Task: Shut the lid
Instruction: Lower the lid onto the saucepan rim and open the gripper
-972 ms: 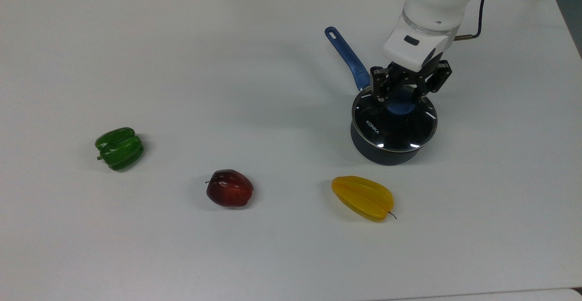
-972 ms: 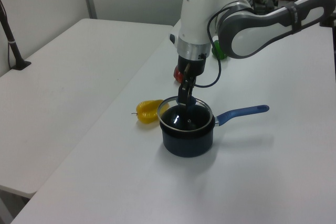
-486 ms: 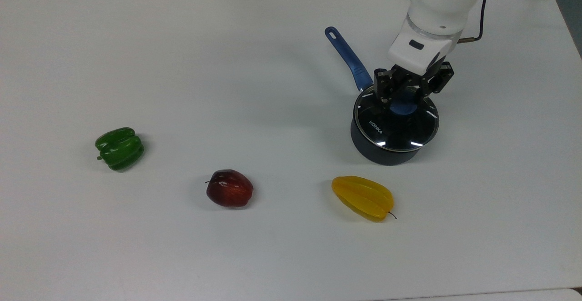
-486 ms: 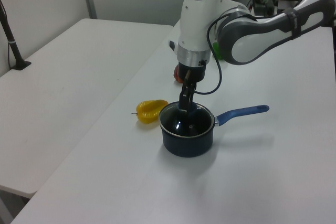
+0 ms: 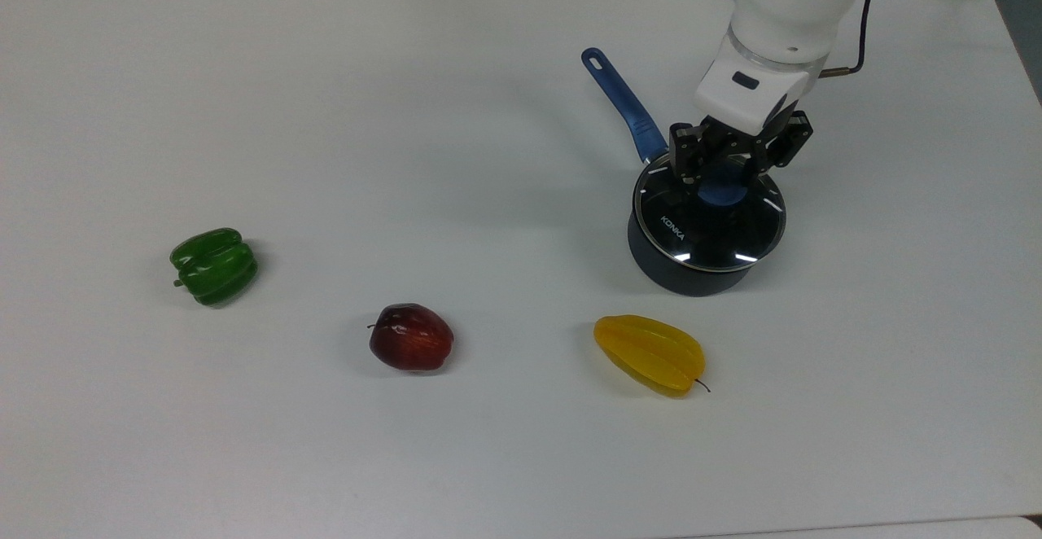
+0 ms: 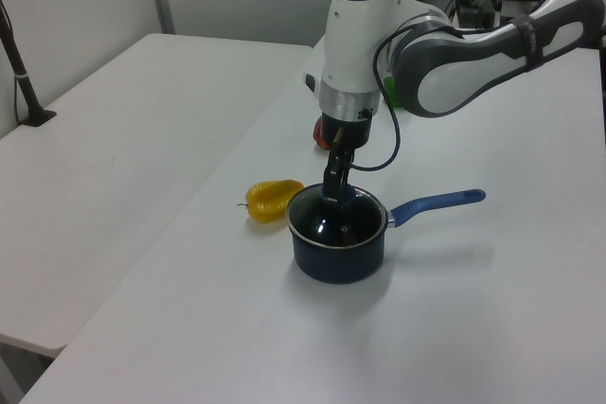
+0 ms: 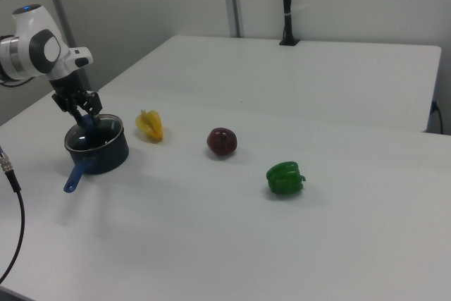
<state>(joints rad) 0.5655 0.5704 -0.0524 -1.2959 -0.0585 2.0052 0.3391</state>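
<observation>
White tables [image 6: 142, 120], pale wall panels [image 7: 141, 5] (metal-framed), even light

Arm [image 6: 473, 44] bent over, wrist vertical, claw [image 5: 720, 177] pointing straight down, fingers [image 5: 682, 166] closed on the lid's knob.

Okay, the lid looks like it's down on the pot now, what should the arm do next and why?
Probably open the fingers, then lift the hand straight up, clear of the knob. The lid appears to sit level on the saucepan in the top and left views, rim matching rim, and the hand's fingers are still closed on the blue knob, so little seems left but to let go and withdraw.
</observation>
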